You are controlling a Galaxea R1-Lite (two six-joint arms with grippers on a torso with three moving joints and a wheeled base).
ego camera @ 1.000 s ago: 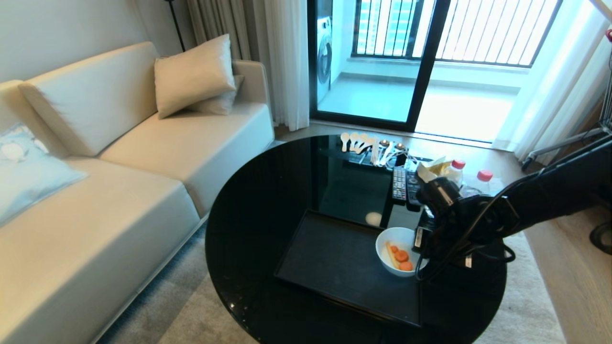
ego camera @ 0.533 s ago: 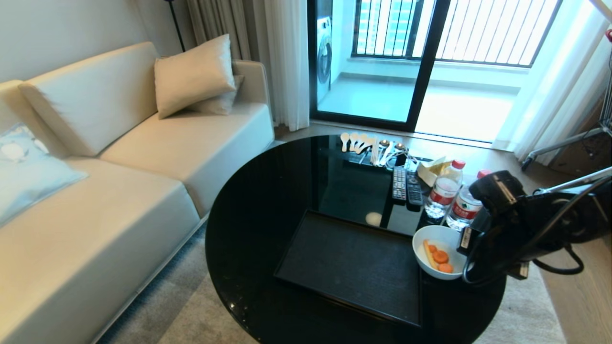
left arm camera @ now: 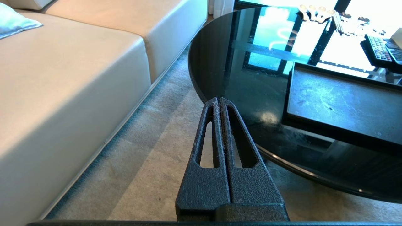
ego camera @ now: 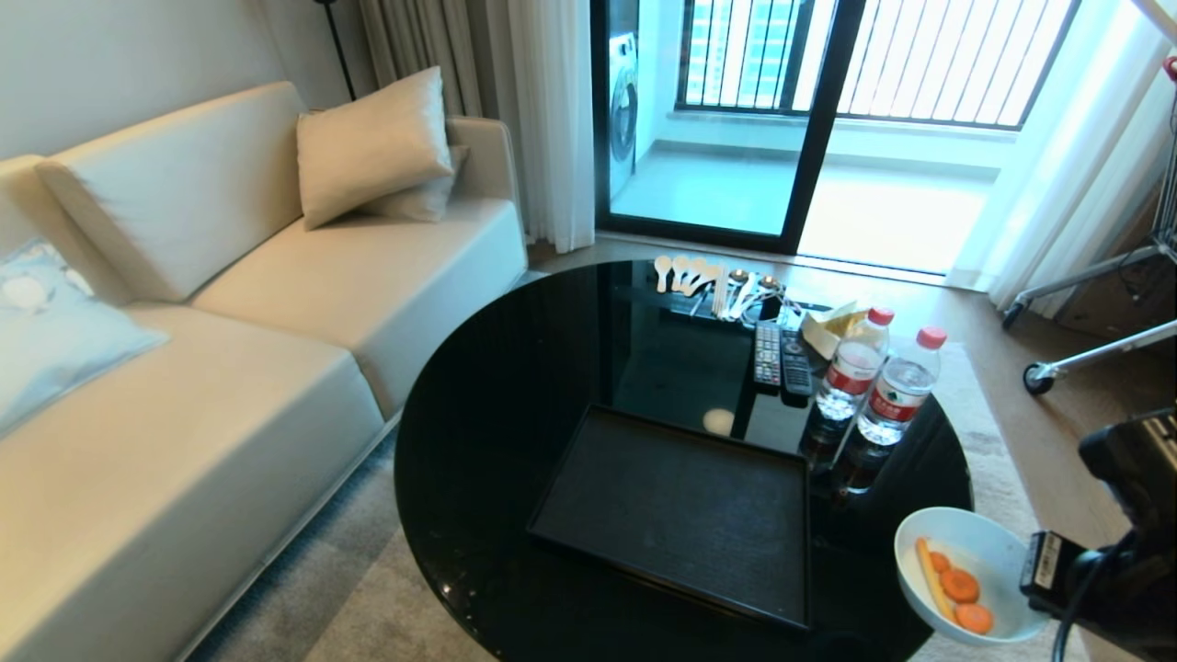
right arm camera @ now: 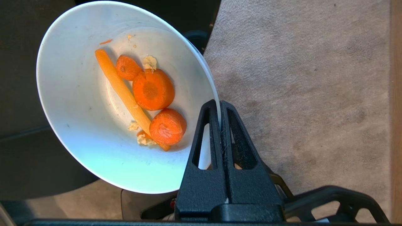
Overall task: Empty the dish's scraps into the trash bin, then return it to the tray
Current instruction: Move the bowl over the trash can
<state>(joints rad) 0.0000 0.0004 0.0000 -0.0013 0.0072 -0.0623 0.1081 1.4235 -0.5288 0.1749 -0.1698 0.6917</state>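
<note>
The dish (ego camera: 965,552), a small white bowl, hangs in the air past the round table's near right edge, above the carpet. My right gripper (right arm camera: 219,105) is shut on its rim (right arm camera: 216,103), one finger inside and one outside. In the dish (right arm camera: 78,103) lie the scraps (right arm camera: 150,91): round orange slices, a long orange strip and pale crumbs. The black tray (ego camera: 676,510) sits empty on the table, to the left of the dish. The trash bin is out of view. My left gripper (left arm camera: 219,99) is shut on nothing, held level in front of the table's near left edge.
Two water bottles (ego camera: 874,377), remote controls (ego camera: 780,354), spoons (ego camera: 713,276) and a tissue pack stand at the far side of the round black table (ego camera: 515,395). A cream sofa (ego camera: 230,368) runs along the left. Beige carpet (right arm camera: 298,78) lies under the dish.
My right arm has lifted the dish off the tray and carried it right and toward me, past the table's edge. The bottles behind it have come into view. The left arm has not moved.
</note>
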